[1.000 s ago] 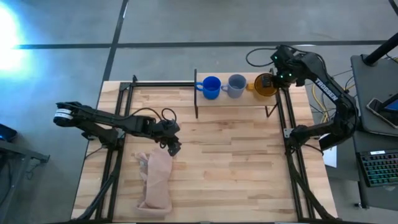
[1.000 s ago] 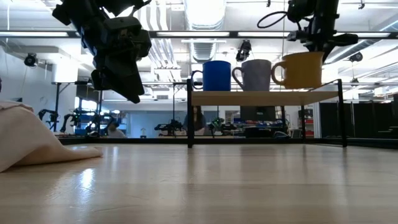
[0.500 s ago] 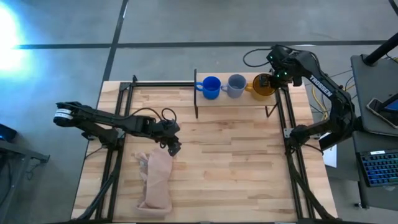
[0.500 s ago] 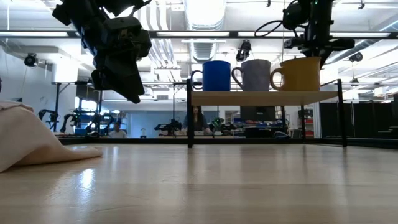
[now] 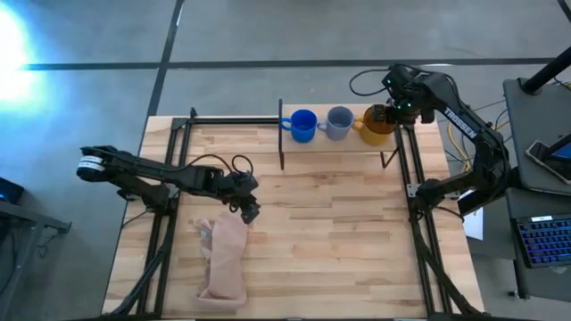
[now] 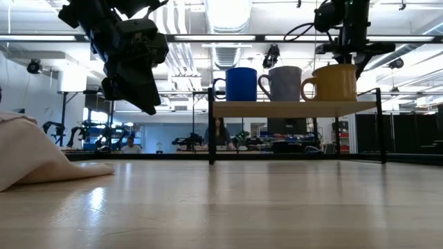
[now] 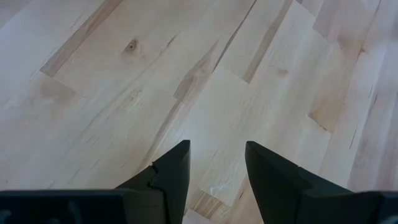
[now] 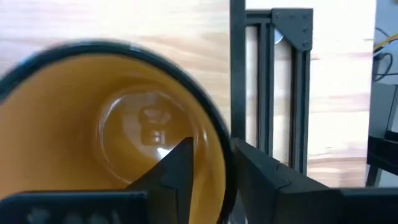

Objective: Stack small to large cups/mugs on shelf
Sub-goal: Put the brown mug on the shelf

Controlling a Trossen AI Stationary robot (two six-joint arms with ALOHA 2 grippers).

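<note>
Lower left of the high view: pinkish cloth (image 5: 223,259) lying on the desk (image 5: 339,241), with the left gripper (image 5: 251,214) just above its top end, fingers spread over bare wood. Farther back, upper middle: shelf (image 6: 294,108) carrying blue mug (image 5: 302,125), grey mug (image 5: 338,122) and yellow mug (image 5: 378,122) in a row. Upper right: right gripper (image 8: 211,163) straddling the yellow mug's rim, fingers parted, one inside, one outside.

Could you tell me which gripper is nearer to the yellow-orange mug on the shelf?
The right gripper: its fingers straddle the yellow-orange mug's rim. The left gripper hovers far across the table, above the cloth.
</note>
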